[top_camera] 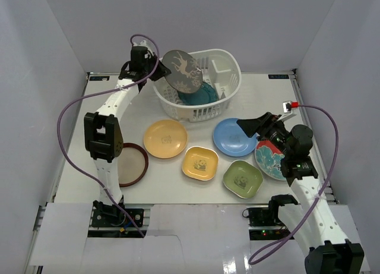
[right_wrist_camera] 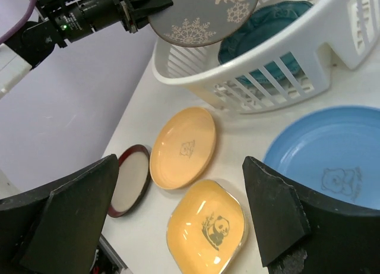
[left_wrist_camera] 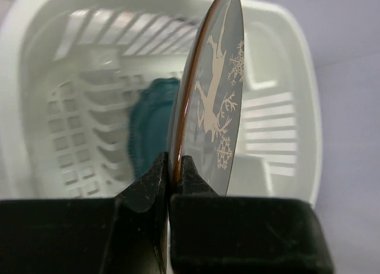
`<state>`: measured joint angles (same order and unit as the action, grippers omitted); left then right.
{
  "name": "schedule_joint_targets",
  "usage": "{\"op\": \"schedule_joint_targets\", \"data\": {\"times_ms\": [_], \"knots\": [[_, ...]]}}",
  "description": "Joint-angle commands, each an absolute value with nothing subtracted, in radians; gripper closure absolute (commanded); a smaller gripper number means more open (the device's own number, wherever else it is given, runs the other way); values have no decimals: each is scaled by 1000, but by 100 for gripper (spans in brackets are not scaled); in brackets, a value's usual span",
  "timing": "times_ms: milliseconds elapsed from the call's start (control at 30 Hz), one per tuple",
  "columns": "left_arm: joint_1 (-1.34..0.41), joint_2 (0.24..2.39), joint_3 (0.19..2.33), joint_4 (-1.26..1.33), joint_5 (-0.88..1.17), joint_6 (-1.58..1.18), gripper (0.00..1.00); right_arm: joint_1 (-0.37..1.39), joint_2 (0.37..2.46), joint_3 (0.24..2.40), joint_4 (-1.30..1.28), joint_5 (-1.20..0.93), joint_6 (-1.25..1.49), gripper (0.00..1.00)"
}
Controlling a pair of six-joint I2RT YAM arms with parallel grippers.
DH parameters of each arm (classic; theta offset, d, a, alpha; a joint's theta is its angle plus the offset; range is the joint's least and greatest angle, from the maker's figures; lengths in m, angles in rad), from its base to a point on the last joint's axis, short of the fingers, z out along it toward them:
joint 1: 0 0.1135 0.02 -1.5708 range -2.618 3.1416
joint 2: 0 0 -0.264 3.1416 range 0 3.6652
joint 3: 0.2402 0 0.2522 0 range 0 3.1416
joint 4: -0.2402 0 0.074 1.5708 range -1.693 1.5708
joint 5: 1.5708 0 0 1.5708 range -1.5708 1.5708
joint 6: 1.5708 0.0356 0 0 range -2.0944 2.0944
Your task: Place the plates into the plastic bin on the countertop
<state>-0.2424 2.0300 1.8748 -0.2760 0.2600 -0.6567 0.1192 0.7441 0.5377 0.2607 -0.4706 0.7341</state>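
One teal plate (top_camera: 199, 95) in plastic bin (top_camera: 233, 65) | six plates (top_camera: 165, 138) on countertop (top_camera: 270, 94)

Eight plates: six round (teal plate (top_camera: 199, 95), dark grey plate (top_camera: 183, 71), orange-yellow plate (top_camera: 165, 138), blue plate (top_camera: 233, 138), brown-rimmed plate (top_camera: 134, 165), floral plate (top_camera: 268, 162)), two rounded-square (yellow plate (top_camera: 200, 163), green plate (top_camera: 243, 179)). One white bin (top_camera: 203, 111).
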Motion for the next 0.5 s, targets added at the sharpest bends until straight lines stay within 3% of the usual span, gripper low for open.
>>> {"op": "schedule_joint_targets", "data": {"times_ms": [0,200,467], "knots": [[-268,2034,1928,-282,239,-652,100,121,666,509,132,-423,632,9],[-273,2126,1962,-285,264,-655,100,120,502,445,-65,-278,597,9],[-308,2190,1977,-270,278,-637,98,118,354,304,-207,-101,663,17]]}}
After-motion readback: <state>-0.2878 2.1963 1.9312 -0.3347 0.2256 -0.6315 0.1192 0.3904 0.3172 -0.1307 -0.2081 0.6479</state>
